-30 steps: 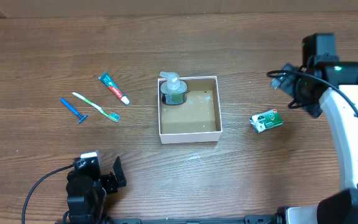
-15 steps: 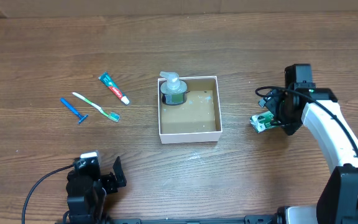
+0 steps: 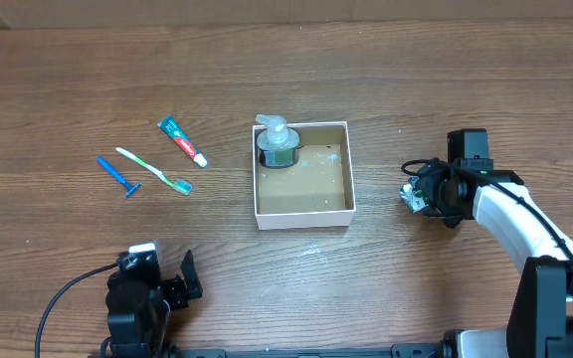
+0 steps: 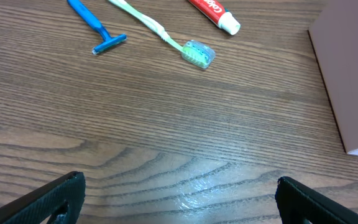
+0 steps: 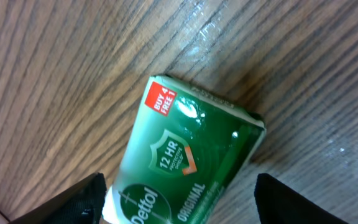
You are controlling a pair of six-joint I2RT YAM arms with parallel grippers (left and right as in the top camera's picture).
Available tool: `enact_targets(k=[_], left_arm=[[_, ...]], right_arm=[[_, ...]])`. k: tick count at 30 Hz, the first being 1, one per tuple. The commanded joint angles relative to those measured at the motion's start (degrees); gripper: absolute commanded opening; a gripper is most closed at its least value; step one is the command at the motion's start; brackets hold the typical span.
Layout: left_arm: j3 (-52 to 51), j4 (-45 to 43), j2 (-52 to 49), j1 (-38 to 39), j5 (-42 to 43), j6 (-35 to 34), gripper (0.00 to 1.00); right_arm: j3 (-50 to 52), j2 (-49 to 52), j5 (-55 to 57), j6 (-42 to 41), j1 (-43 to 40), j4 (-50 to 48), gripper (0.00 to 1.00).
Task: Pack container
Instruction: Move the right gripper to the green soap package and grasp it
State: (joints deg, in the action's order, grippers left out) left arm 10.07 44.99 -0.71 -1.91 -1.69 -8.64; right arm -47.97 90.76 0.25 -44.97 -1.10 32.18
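The container (image 3: 302, 207), a square white-walled box with a brown floor, sits mid-table with a pump bottle (image 3: 278, 143) standing in its back left corner. Its side also shows in the left wrist view (image 4: 353, 68). A green Dettol soap box (image 5: 188, 158) (image 3: 412, 195) lies on the table to the right of the container. My right gripper (image 5: 179, 202) is open, lowered over the soap box with a finger on each side. My left gripper (image 4: 179, 199) is open and empty, low near the front left edge.
A toothpaste tube (image 3: 182, 140), a green toothbrush (image 3: 154, 170) and a blue razor (image 3: 118, 176) lie on the wood table left of the container. They also show in the left wrist view: tube (image 4: 213, 9), toothbrush (image 4: 163, 32), razor (image 4: 96, 26).
My right arm has swung down and left from the back right and lowered over the soap box. The left arm has not moved.
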Motion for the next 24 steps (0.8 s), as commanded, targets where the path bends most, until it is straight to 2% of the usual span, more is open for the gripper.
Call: enact_targets(k=[1, 11, 20, 22, 23, 24], left_arm=[[0.0, 0.0, 0.3, -0.3, 0.7, -0.5, 1.00], [0.0, 0.0, 0.3, -0.3, 0.7, -0.5, 1.00], [0.0, 0.0, 0.3, -0.3, 0.7, -0.5, 1.00], [0.0, 0.0, 0.3, -0.3, 0.7, -0.5, 1.00], [0.0, 0.0, 0.3, -0.3, 0.7, -0.5, 1.00], [0.0, 0.0, 0.3, -0.3, 0.7, -0.5, 1.00]], right_arm=[[2.0, -0.2, 0.0, -0.3, -0.2, -2.2, 0.78], [2.6, 0.8, 0.1, -0.2, -0.1, -5.7, 0.78], [2.6, 9.3, -1.5, -0.2, -0.1, -4.7, 0.76], [2.6, 9.9, -1.5, -0.2, -0.1, -4.4, 0.71], [2.6, 10.1, -1.4, -0.2, -0.1, -4.0, 0.66], [2.6, 10.0, -1.4, -0.2, -0.1, -3.8, 0.56]])
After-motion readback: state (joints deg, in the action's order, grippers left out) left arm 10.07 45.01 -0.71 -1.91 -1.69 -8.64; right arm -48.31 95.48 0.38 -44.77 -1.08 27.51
